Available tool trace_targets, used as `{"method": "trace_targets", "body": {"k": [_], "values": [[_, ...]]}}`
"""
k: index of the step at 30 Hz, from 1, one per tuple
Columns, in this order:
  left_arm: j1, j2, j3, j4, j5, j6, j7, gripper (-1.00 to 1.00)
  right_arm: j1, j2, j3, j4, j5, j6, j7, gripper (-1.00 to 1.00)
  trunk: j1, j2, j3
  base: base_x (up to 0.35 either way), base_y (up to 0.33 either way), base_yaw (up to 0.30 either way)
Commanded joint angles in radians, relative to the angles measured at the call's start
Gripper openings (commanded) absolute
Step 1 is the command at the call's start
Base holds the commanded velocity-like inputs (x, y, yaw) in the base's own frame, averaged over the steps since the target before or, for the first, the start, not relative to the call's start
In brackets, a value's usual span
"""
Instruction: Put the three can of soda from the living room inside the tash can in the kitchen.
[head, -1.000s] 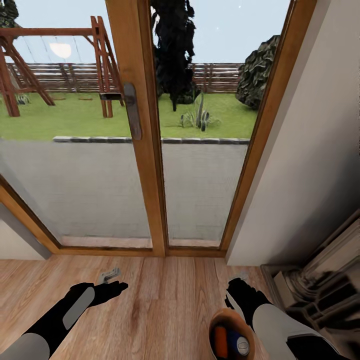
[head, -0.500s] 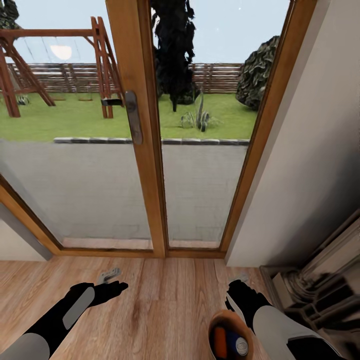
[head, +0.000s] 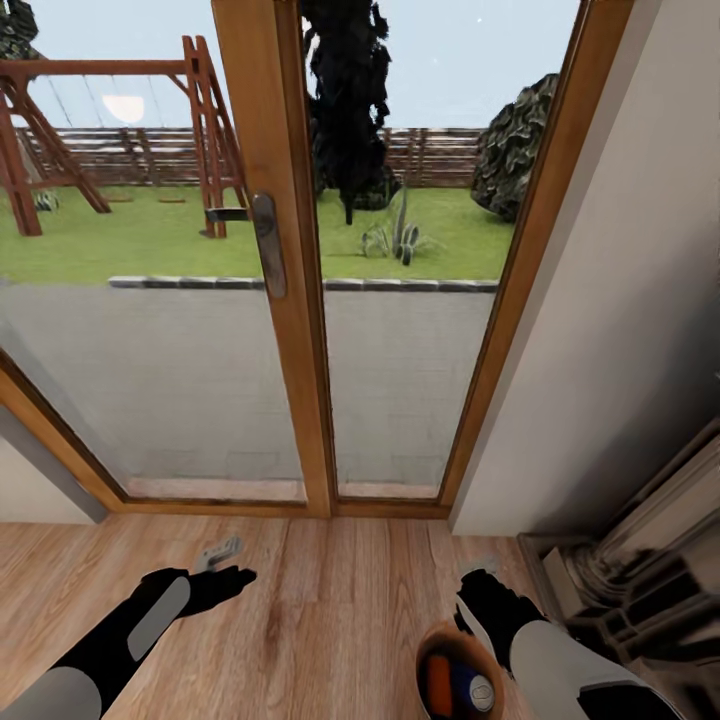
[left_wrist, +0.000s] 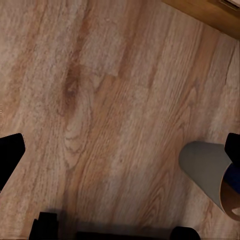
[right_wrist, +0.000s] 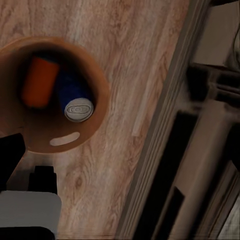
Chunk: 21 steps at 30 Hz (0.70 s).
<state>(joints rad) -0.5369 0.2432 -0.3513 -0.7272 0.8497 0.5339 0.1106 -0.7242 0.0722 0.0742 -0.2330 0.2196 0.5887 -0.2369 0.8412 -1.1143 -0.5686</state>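
The right end effector (head: 478, 578) is open and empty beside the tash can (head: 432, 652); its jaws are hidden behind the wrist in the head view, but the right wrist view shows them apart, with the bin standing on the floor. Inside, the right wrist view shows an orange can (right_wrist: 39, 81) lying touching the blue can (right_wrist: 74, 100); a third can cannot be made out. The left end effector (head: 222, 553), at 10 o'clock from the bin, hangs open and empty over the wood floor (head: 330, 620). Glass doors (head: 270, 250) stand at 12 o'clock, the fireplace (head: 640, 590) at 3 o'clock. This looks like the step before carrying; the next move calls for bringing the open right hand over to the bin
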Motion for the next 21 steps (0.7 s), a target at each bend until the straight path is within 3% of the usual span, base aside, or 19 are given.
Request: {"method": "trace_targets", "body": {"k": [1,6,7,10,11,21], "values": [[0.0,0.0,0.0,0.005,0.0,0.0,0.0,1.0,0.01,0.0,-0.001,0.001,-0.001,-0.004,0.0,1.0,-0.004,0.007,0.003,0.0,0.0,0.0],[0.0,-0.001,-0.001,0.032,0.0,-0.009,0.0,1.0,0.073,0.001,-0.03,0.007,-0.026,-0.111,0.0,1.0,-0.023,0.042,0.019,0.0,0.0,0.0],[0.0,-0.001,-0.001,0.043,0.0,-0.015,0.0,1.0,0.1,0.001,-0.056,0.013,-0.049,-0.162,-0.001,1.0,-0.027,0.049,0.022,0.0,0.0,0.0],[0.0,-0.001,-0.001,0.061,0.0,-0.022,0.0,1.0,0.128,-0.002,-0.103,0.029,-0.087,-0.212,-0.002,1.0,-0.038,0.07,0.032,0.0,0.0,0.0],[0.0,-0.001,-0.002,0.075,0.0,-0.027,0.0,1.0,0.14,-0.008,-0.135,0.037,-0.109,-0.232,-0.002,1.0,-0.042,0.077,0.035,0.0,0.0,0.0],[0.0,-0.001,-0.003,0.162,-0.001,-0.056,-0.011,1.0,0.169,-0.042,-0.308,0.052,-0.171,-0.265,-0.002,1.0,-0.081,0.147,0.066,0.0,0.0,0.0]]}}
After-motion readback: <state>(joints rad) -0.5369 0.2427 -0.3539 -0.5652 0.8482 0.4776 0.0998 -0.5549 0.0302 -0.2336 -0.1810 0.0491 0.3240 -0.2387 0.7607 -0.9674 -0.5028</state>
